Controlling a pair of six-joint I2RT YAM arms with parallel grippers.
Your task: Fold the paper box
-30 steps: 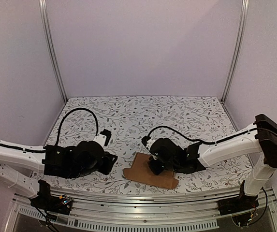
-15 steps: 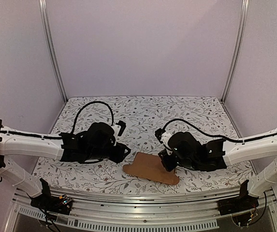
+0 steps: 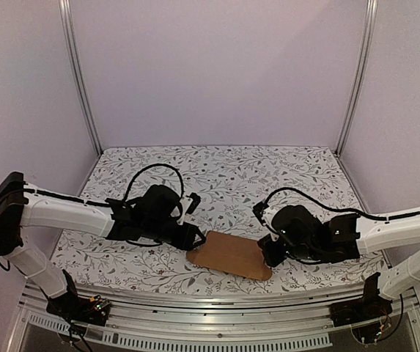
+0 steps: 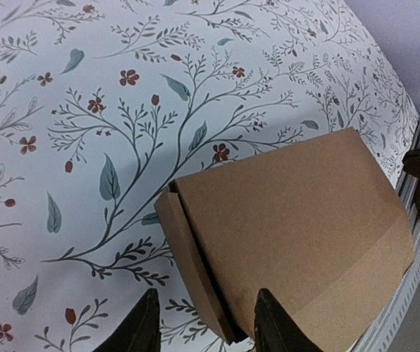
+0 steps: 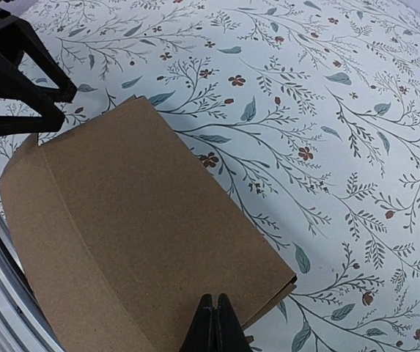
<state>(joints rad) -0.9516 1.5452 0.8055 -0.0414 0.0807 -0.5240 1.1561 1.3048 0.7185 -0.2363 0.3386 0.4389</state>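
Note:
The paper box [image 3: 230, 255] is a flat folded brown cardboard piece lying on the floral table near its front edge. My left gripper [image 3: 193, 238] is open at the box's left end. In the left wrist view its fingers [image 4: 147, 326] stand either side of the box's [image 4: 290, 227] layered left edge without closing on it. My right gripper [image 3: 268, 257] is at the box's right end. In the right wrist view it [image 5: 215, 302] is shut, its tips together over the box's [image 5: 136, 220] near right corner, with no cardboard seen between them.
The floral table cover [image 3: 217, 176] stretches behind the box. The metal front rail [image 3: 217, 301] runs just beyond the box's near edge. Purple walls enclose the back and sides. The left gripper [image 5: 12, 73] shows at the top left of the right wrist view.
Both arms have stretched out from the front. The left gripper moved right to the box's left end; the right gripper moved from the box's middle to its right end. The box lies flatter.

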